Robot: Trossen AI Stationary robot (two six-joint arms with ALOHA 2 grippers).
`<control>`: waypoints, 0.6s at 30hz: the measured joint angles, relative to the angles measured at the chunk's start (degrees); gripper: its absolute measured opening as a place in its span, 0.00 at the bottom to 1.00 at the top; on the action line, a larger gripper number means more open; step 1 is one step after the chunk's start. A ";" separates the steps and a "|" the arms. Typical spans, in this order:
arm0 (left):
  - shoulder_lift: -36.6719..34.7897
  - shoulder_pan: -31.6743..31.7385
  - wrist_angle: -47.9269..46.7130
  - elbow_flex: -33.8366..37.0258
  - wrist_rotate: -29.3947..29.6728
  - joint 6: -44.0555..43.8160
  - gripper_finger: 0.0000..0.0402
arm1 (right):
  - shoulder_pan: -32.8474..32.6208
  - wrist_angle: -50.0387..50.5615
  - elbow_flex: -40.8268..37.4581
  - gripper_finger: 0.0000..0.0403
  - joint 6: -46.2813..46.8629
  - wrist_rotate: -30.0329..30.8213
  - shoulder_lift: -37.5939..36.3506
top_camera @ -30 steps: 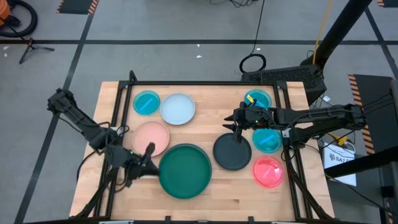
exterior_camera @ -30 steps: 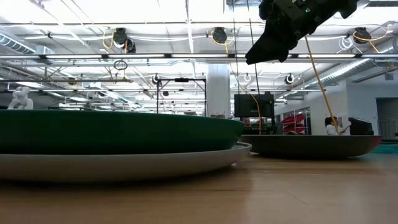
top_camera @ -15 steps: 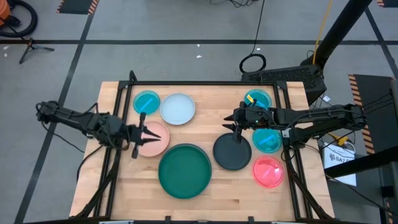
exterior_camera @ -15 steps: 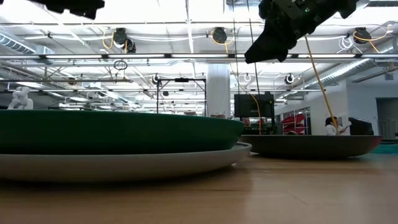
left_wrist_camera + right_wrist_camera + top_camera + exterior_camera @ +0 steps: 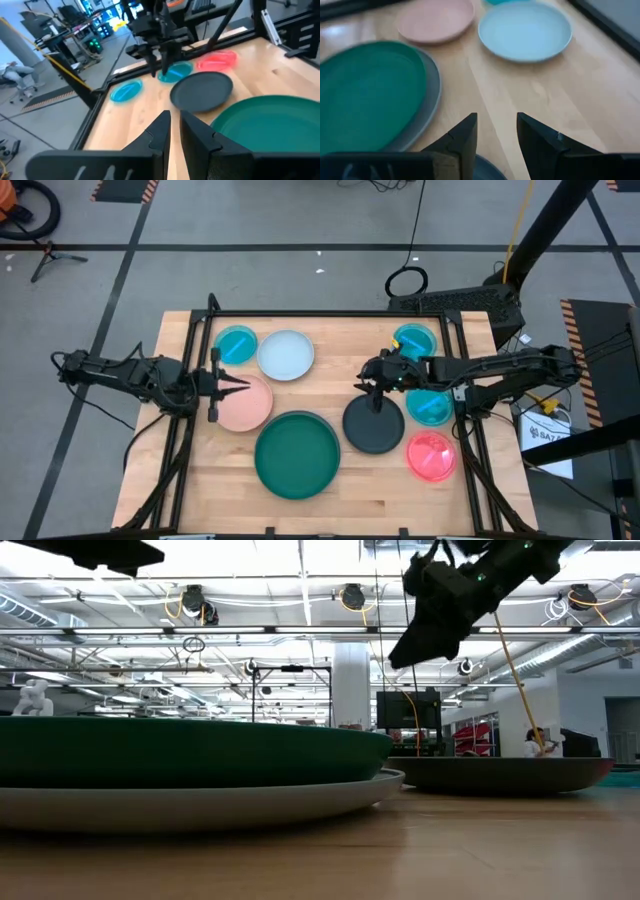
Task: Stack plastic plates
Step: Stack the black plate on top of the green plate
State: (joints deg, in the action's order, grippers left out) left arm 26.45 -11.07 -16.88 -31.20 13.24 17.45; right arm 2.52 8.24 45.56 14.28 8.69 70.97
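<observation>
Only a thin pale rim of the grey plate (image 5: pixel 200 802) visible under the dark green plate (image 5: pixel 297 454), stacked near the table's (image 5: pixel 350 495) front edge; in the high view almost wholly covered. In the low view, most plates hidden behind that pair, with just the black plate (image 5: pixel 373 424) and a bit of a cyan one in profile beyond. Third cyan plate (image 5: pixel 432 406) partly covered by the right arm. Left arm cut off at the low view's upper corner.

Left gripper (image 5: pixel 234 386) stretched in level from the table's left side, tips over the near edge of the salmon-pink plate (image 5: pixel 243 402); not touching it. Fingers (image 5: pixel 161 131) close together with a narrow slit between, empty.

Right gripper (image 5: pixel 372 388) reaching in from the right, raised above the far rim of the black plate, pointing down. Fingers (image 5: pixel 464 136) parted by a moderate gap, gripping nothing.

Pale blue-white plate (image 5: pixel 286 355) and 1 cyan plate (image 5: pixel 235 345) side by side at the back left. Another cyan plate (image 5: pixel 414 340) at the back right. Pink-red plate (image 5: pixel 432 457) at the front right, just beside the black one.
</observation>
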 joint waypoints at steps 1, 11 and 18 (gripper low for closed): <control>-0.68 0.22 -1.09 0.00 0.08 -0.02 0.12 | 0.00 0.15 0.00 0.32 0.04 -0.51 0.53; -8.05 2.81 4.00 -0.04 0.32 1.63 0.12 | -0.07 10.99 9.25 0.32 -0.09 -1.46 7.12; -8.91 4.27 8.03 -0.07 0.37 2.65 0.12 | -0.04 21.47 13.94 0.32 -3.46 -1.41 11.26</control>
State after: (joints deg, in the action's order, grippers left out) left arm 17.54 -6.80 -8.85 -31.27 13.61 20.11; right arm 2.48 29.71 59.51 10.83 7.29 82.23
